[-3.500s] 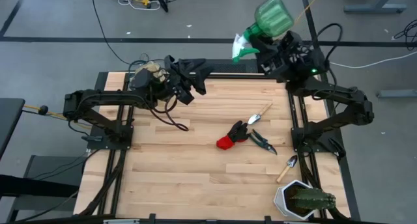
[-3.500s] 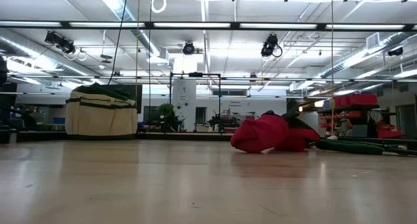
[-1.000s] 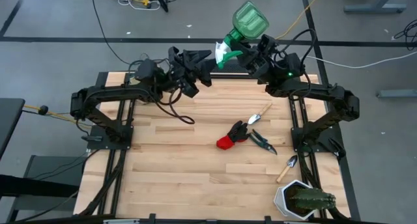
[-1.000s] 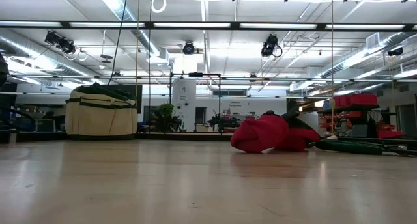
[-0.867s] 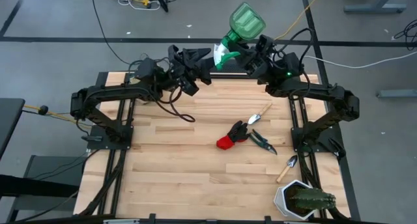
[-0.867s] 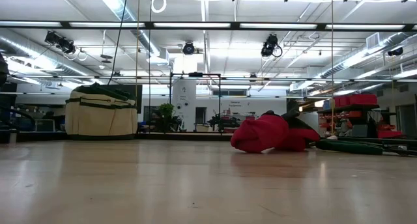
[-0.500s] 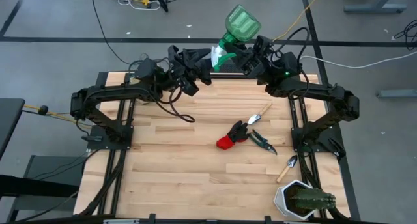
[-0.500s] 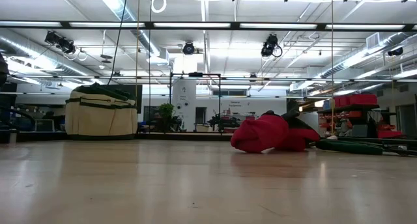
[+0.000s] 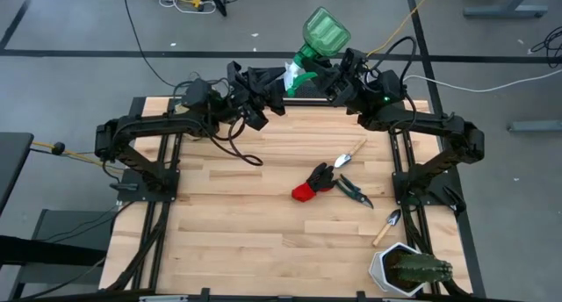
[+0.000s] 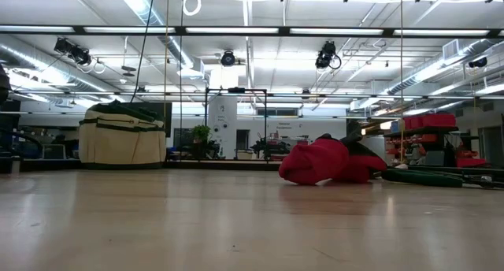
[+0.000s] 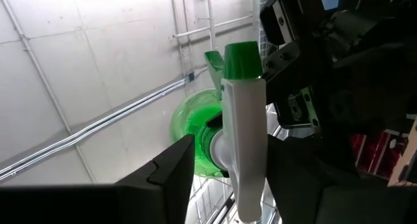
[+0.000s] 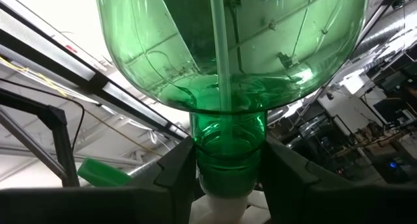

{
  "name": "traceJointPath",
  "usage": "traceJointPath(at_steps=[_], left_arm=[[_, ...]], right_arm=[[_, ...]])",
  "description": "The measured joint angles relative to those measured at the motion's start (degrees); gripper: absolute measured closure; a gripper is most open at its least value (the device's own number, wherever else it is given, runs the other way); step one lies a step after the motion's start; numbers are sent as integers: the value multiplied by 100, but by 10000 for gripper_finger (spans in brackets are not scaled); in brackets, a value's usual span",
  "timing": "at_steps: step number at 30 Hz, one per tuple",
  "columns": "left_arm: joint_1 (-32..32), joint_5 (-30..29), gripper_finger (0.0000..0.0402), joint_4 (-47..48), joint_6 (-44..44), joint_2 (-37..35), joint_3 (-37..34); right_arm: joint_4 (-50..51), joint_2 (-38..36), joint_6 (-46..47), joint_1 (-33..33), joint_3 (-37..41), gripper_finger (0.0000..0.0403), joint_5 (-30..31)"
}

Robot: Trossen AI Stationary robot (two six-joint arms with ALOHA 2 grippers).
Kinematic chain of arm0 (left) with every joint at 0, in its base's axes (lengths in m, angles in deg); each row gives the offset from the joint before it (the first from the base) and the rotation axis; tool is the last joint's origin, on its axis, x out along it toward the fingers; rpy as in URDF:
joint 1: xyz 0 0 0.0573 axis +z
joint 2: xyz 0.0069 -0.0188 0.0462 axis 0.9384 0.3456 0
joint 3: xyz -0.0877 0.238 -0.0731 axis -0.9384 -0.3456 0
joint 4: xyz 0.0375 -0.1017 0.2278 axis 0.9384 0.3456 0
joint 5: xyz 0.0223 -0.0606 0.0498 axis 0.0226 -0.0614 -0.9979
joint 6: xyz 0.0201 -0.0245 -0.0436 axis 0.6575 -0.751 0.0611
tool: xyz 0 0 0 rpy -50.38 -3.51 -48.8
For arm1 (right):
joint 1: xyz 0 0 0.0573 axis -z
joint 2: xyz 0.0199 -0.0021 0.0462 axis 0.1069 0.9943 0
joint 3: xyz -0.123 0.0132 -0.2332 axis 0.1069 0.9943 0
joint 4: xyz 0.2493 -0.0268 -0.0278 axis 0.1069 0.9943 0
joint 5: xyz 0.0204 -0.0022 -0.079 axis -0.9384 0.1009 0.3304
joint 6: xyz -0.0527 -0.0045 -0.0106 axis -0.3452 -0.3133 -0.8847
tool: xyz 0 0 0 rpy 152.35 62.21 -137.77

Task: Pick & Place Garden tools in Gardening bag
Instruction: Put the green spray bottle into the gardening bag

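Above the far edge of the worktop [image 9: 263, 205], the right hand [image 12: 225, 162] pinches the neck of the green spray bottle [image 9: 314, 40], a light, slick plastic thing best held there, while the left hand [image 11: 228, 178] spreads around its white nozzle.

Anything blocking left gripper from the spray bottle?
Nothing visible. The spray bottle's white head already sits between the open fingers of the left gripper, above the table's far edge. The right gripper clamps its neck.
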Motion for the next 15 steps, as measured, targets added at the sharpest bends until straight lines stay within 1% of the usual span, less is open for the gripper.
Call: traceJointPath(at_steps=[15], left_arm=[[-75, 2, 293, 27, -2, 0, 0]], right_arm=[[32, 0, -14, 0, 0, 254, 4]])
